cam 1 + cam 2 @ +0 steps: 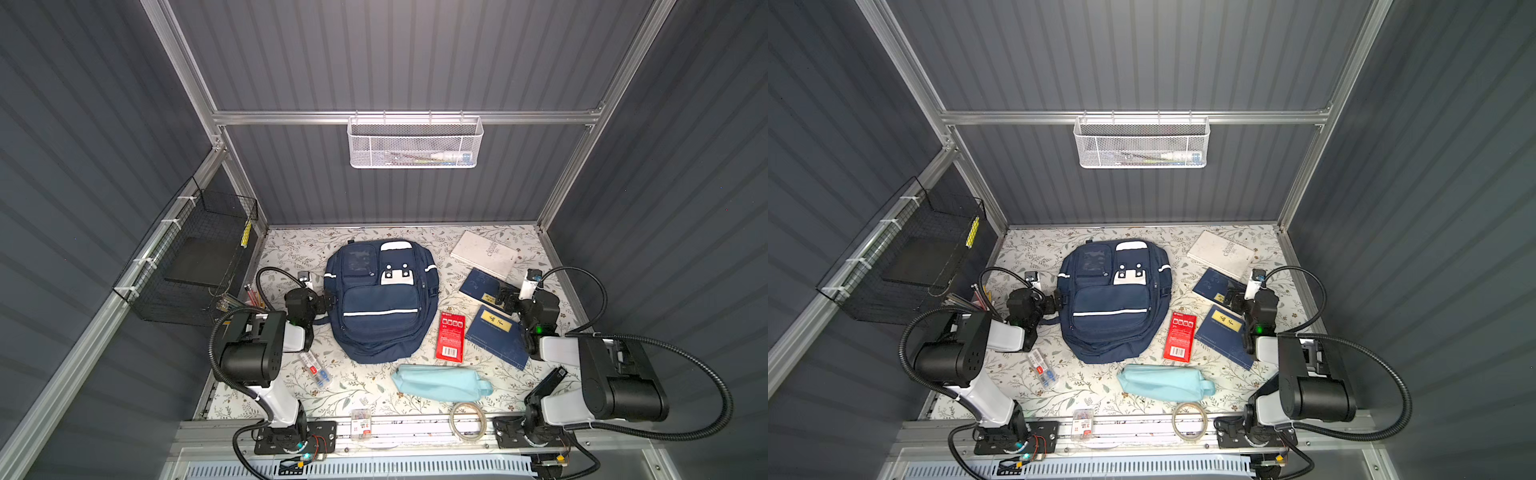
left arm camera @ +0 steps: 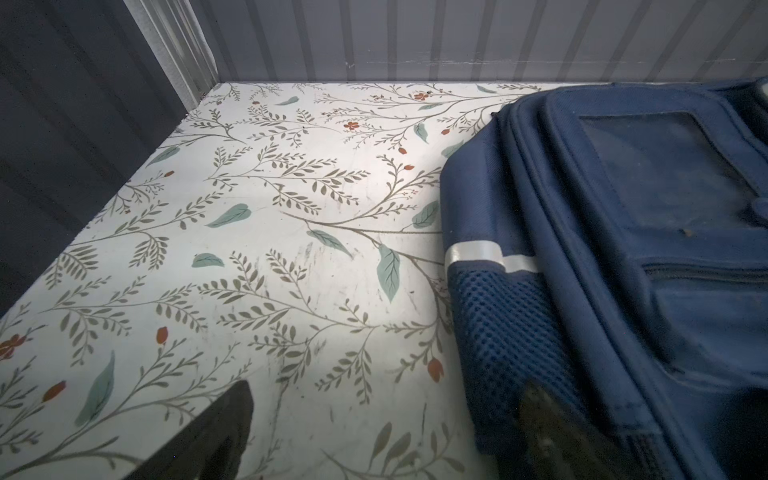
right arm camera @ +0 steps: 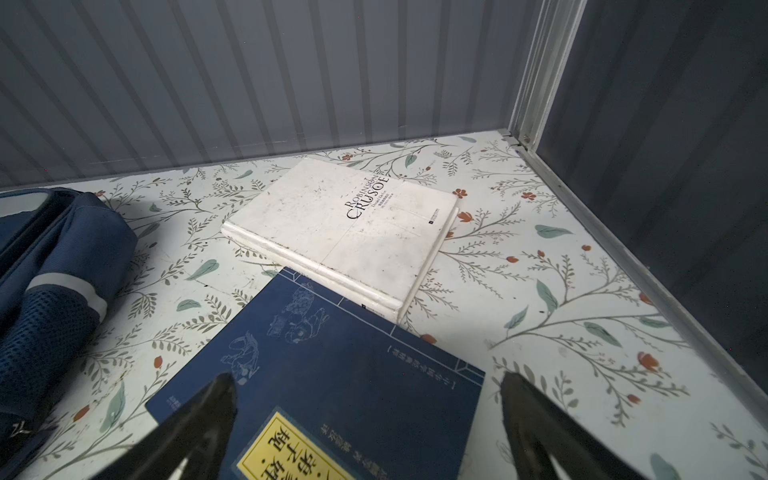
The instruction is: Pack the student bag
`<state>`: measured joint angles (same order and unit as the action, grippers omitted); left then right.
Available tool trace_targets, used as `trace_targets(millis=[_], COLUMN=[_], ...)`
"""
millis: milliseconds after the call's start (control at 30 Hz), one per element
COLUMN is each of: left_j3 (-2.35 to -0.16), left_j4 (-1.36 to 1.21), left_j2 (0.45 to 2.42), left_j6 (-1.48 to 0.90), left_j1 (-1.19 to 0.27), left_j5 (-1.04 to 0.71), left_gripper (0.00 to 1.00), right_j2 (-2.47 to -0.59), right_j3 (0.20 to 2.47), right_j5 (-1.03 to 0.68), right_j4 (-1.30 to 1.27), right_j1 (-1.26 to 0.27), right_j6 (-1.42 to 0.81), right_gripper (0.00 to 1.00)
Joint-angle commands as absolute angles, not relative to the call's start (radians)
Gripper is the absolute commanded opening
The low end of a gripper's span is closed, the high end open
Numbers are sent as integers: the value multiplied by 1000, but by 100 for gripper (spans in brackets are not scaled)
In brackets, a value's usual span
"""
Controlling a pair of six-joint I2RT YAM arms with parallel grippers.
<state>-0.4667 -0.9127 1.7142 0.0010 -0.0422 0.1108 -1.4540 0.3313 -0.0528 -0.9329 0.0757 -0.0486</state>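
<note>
The student bag [image 1: 380,303] [image 1: 1113,303], navy with white stripes, lies front up in the middle of the floral table in both top views. My left gripper [image 1: 328,301] [image 2: 386,403] is open at the bag's left side. One of its fingers [image 2: 540,415] is over the bag's [image 2: 623,249] mesh side pocket and the other is over bare table. My right gripper [image 1: 500,299] [image 3: 368,386] hangs open low over a blue book [image 3: 332,374] right of the bag [image 3: 50,266], holding nothing.
A white book [image 1: 484,253] [image 3: 345,232] lies at the back right, up against the blue book [image 1: 482,286]. A second blue book [image 1: 496,336], a red pack [image 1: 450,336], a light-blue pouch [image 1: 440,382], a tape roll [image 1: 468,419] and a pen box [image 1: 316,368] lie around the bag.
</note>
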Motion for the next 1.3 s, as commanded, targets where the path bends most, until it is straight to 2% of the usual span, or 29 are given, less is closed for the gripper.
trace_targets(millis=[0, 933, 1000, 1167, 1267], left_j3=[-477, -469, -472, -589, -605], left_j4=[-914, -921, -891, -539, -471], left_j2=[1719, 1711, 1676, 1528, 1467], left_j6=[21, 12, 12, -18, -96], left_j1=[-43, -43, -43, -43, -43], left_j5=[107, 111, 116, 100, 33], left_gripper=[100, 100, 100, 100, 100], right_j2=[-1455, -1453, -1428, -1283, -1223], right_j3=[330, 330, 345, 408, 528], right_j5=[-41, -53, -82, -80, -61], right_j4=[-957, -959, -907, -659, -371], right_j1=[71, 72, 70, 66, 67], right_j6=[-51, -50, -35, -45, -208], right_gripper=[99, 99, 99, 99, 99])
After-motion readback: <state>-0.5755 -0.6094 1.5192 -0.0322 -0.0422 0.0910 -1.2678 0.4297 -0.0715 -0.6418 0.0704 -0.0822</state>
